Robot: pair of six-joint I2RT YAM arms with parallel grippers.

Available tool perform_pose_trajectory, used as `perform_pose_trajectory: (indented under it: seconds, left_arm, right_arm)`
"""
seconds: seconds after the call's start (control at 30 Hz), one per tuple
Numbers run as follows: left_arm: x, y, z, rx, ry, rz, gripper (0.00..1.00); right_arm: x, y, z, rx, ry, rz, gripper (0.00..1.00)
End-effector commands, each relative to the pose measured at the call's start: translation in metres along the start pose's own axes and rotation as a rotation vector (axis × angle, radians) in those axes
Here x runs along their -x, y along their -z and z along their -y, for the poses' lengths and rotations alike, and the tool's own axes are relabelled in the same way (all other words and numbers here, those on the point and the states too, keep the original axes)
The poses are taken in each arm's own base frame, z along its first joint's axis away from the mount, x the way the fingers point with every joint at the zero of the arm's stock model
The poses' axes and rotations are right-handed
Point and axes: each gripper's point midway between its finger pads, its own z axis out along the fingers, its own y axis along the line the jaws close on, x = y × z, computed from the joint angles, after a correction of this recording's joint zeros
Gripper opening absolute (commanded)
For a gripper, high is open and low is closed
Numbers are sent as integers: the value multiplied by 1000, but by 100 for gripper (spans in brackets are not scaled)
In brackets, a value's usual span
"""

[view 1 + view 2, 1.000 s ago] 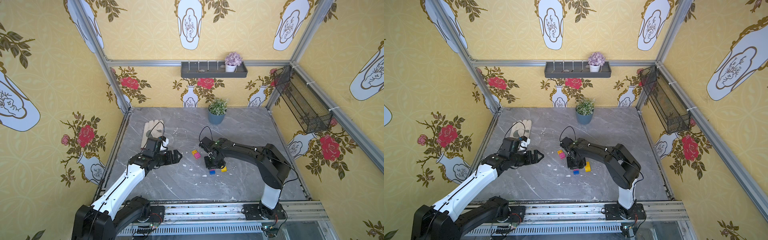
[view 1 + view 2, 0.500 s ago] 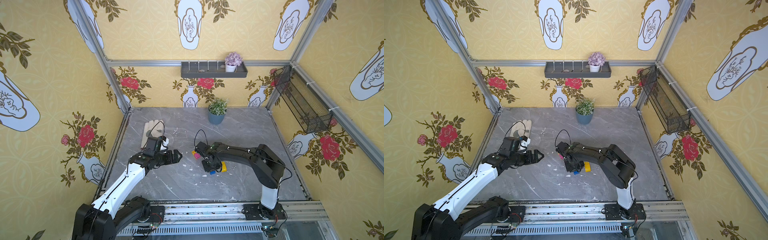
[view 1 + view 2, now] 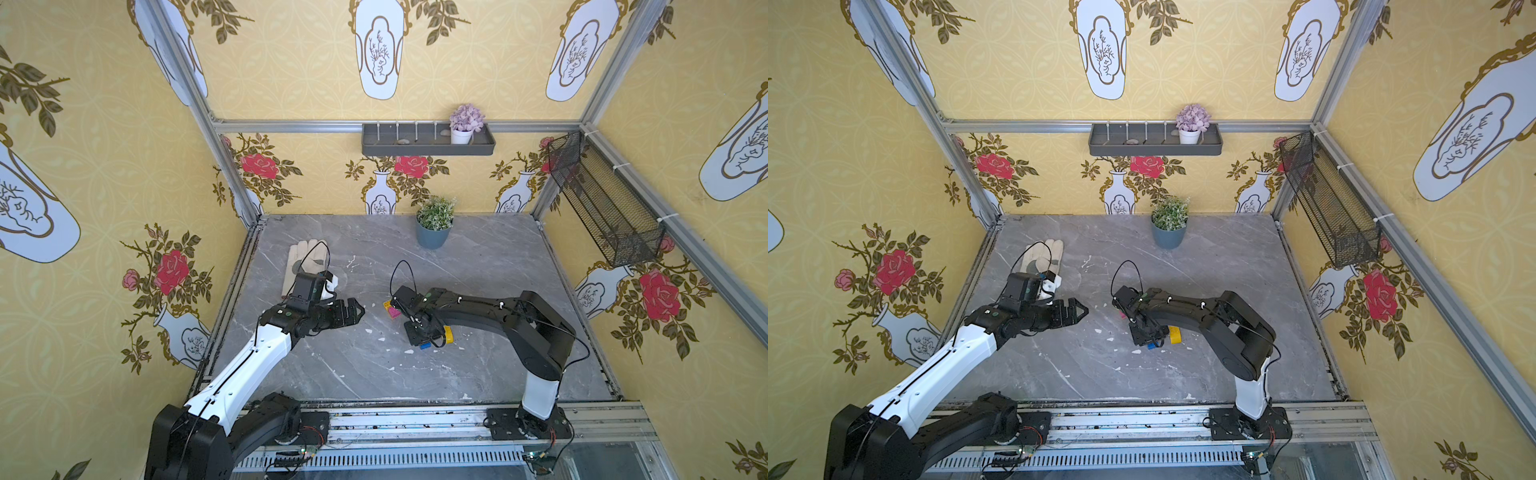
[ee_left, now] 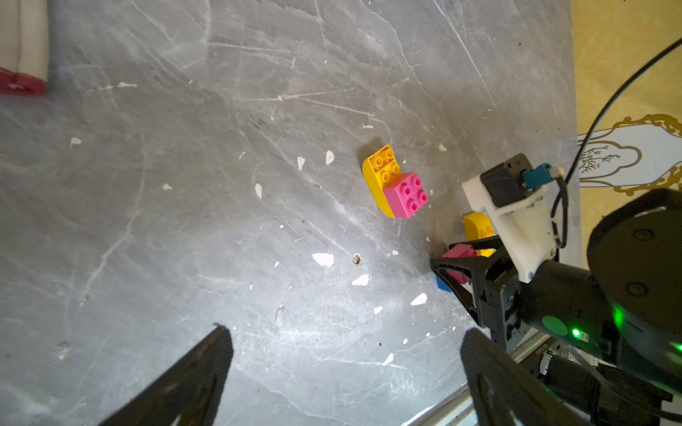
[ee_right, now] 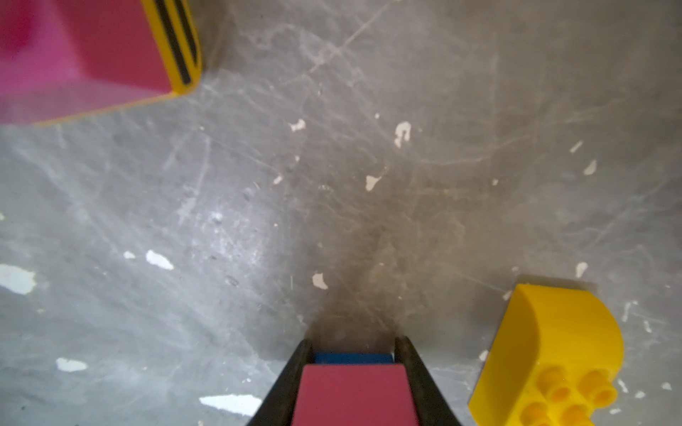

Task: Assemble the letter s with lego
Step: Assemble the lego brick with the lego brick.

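Observation:
My right gripper [image 5: 352,341] points down at the table with its fingers flanking a pink brick [image 5: 352,394] stacked on a blue brick [image 5: 352,357]; the fingers hug the pink brick's sides. A loose yellow brick [image 5: 553,350] lies close beside them, seen in both top views [image 3: 448,334] [image 3: 1174,334]. Another yellow brick [image 4: 382,166] with a pink brick [image 4: 407,195] pressed on it lies a short way off [image 3: 390,309]. My left gripper [image 4: 345,330] hovers open and empty, left of the bricks [image 3: 359,309].
A pale work glove [image 3: 303,262] lies at the back left behind the left arm. A potted plant [image 3: 432,232] stands at the back wall. The metal rail [image 3: 415,419] runs along the table's front edge.
The right arm's wrist has swung left toward the yellow-and-pink pair while its fingers stayed at the pink and blue bricks. The left arm has not moved.

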Motion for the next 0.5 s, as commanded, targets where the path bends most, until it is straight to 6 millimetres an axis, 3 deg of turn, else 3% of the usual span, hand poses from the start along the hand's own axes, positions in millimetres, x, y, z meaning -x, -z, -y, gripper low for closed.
perform_pose_trajectory:
  seconds: [0.0,0.23,0.47]
  left_arm:
    - [1,-1,-2,5,-2,12,99]
    - [-3,0,-4,8,2,18,99]
    - [-7,-1,-8,8,13,25,99]
  right_arm:
    - [-13,-14,-3,38,-17,-52,46]
    - [-5,8,2,103,-69,-16,52]
    - [6,31,4,152,-98,24,51]
